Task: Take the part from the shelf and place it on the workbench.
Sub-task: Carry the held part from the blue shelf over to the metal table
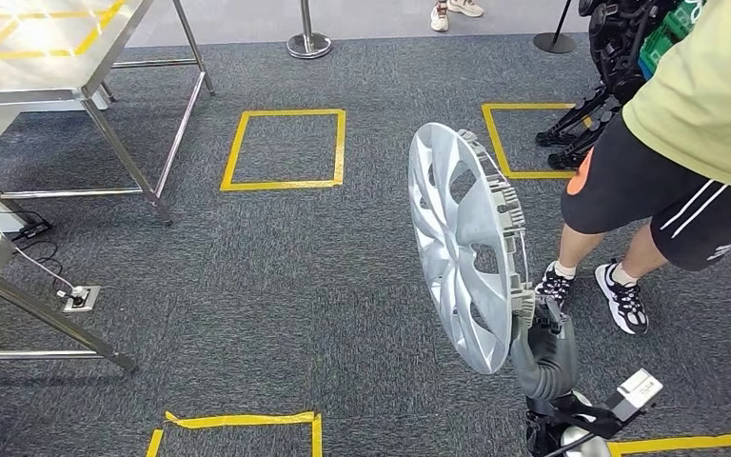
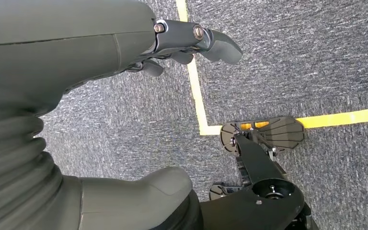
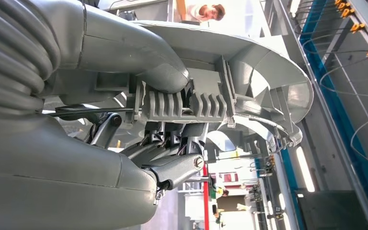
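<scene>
Industrial test hall: yellow tape squares [image 1: 284, 149] marking grey carpet [image 1: 276, 276], steel workbench [image 1: 52, 57] standing at ten o'clock.

We see the silver hubcap [image 1: 457, 243] on edge, upright over the grey carpet, spoked face toward the workbench side, ribbed clip ring on its back. Its lower rim sits gripped in the right hand [image 1: 541, 328].

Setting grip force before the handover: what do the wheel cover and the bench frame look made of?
Wheel cover: likely moulded plastic, silver-painted; ribbed clips line its rim. Right hand grips its lower edge. Bench frame: apparently bare steel tubing, with a dull sheen.
</scene>
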Robot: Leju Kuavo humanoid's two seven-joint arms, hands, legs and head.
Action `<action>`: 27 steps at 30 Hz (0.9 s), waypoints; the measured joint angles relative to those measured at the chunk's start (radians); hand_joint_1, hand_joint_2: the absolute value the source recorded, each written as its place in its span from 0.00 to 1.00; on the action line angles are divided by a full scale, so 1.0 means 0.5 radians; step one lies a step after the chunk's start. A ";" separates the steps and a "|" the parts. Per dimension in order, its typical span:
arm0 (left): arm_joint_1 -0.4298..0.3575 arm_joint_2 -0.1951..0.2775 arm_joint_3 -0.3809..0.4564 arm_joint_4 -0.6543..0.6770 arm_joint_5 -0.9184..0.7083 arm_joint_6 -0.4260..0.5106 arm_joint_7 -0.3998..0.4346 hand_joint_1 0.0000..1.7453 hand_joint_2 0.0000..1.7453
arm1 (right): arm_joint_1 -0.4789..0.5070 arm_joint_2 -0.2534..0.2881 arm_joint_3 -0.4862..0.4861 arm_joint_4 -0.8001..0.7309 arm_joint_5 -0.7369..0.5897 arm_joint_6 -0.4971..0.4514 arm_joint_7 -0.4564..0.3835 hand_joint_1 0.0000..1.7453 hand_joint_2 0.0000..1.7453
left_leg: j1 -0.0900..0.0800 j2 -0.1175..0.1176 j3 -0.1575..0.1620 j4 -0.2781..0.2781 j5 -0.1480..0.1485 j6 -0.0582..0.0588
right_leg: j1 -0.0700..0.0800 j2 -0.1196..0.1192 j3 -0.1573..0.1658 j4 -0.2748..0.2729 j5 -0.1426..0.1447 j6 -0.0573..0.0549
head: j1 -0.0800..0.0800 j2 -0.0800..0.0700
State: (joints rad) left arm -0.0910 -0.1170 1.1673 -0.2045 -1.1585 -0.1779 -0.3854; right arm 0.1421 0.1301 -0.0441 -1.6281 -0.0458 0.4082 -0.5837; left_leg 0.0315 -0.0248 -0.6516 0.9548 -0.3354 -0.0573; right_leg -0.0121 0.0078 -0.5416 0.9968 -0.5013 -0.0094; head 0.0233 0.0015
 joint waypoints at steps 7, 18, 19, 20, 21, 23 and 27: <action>-0.001 -0.002 0.000 0.000 0.013 0.002 0.060 0.00 1.00 | 0.008 0.000 -0.007 0.000 0.000 0.011 0.000 1.00 1.00 | -0.003 0.000 -0.019 0.026 -0.014 0.020 | -0.006 -0.001 -0.005 -0.001 0.001 0.017 | 0.000 0.000; -0.006 -0.005 0.000 -0.001 0.007 -0.019 0.073 0.00 1.00 | 0.030 0.002 -0.021 -0.011 -0.002 0.011 -0.006 1.00 1.00 | -0.007 0.016 -0.024 -0.014 0.026 0.099 | -0.033 -0.006 -0.139 0.437 -0.339 0.103 | 0.010 0.000; -0.007 -0.005 0.000 -0.002 0.007 -0.019 0.074 0.00 1.00 | 0.032 0.002 -0.022 -0.011 -0.001 0.011 -0.006 1.00 1.00 | -0.007 0.016 -0.039 -0.009 0.033 0.096 | -0.041 -0.007 -0.149 0.494 -0.361 0.112 | 0.011 0.000; -0.007 -0.004 0.000 -0.002 0.006 -0.019 0.073 0.00 1.00 | 0.033 0.002 -0.023 -0.011 -0.001 0.011 -0.006 1.00 1.00 | -0.006 0.016 -0.057 -0.003 0.043 0.089 | -0.050 -0.007 -0.120 0.475 -0.344 0.122 | 0.012 0.000; -0.007 -0.004 0.000 -0.002 0.005 -0.019 0.073 0.00 1.00 | 0.033 0.002 -0.023 -0.011 -0.001 0.010 -0.006 1.00 1.00 | -0.002 0.015 -0.078 0.007 0.054 0.080 | -0.061 -0.007 -0.051 0.379 -0.299 0.132 | 0.013 0.000; -0.005 0.001 0.000 -0.004 0.003 -0.020 0.074 0.00 1.00 | 0.031 0.002 -0.023 -0.010 0.001 0.010 -0.002 1.00 1.00 | 0.008 0.008 -0.117 0.031 0.078 0.053 | -0.075 -0.006 0.114 0.129 -0.221 0.147 | 0.017 0.000; 0.000 0.010 0.000 -0.009 0.002 -0.023 0.074 0.00 1.00 | 0.030 0.008 -0.025 -0.022 0.002 0.012 0.002 1.00 1.00 | 0.025 -0.005 -0.126 0.042 0.135 -0.017 | -0.038 0.004 0.134 0.071 -0.159 0.063 | 0.017 0.000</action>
State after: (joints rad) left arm -0.0908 -0.1121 1.1673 -0.2088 -1.1575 -0.1892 -0.3485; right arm 0.1571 0.1342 -0.0566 -1.6389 -0.0450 0.4140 -0.5828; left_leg 0.0440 -0.0273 -0.7146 0.9756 -0.2678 -0.0660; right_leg -0.0314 0.0096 -0.4746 1.0324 -0.5806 0.0220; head 0.0320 0.0015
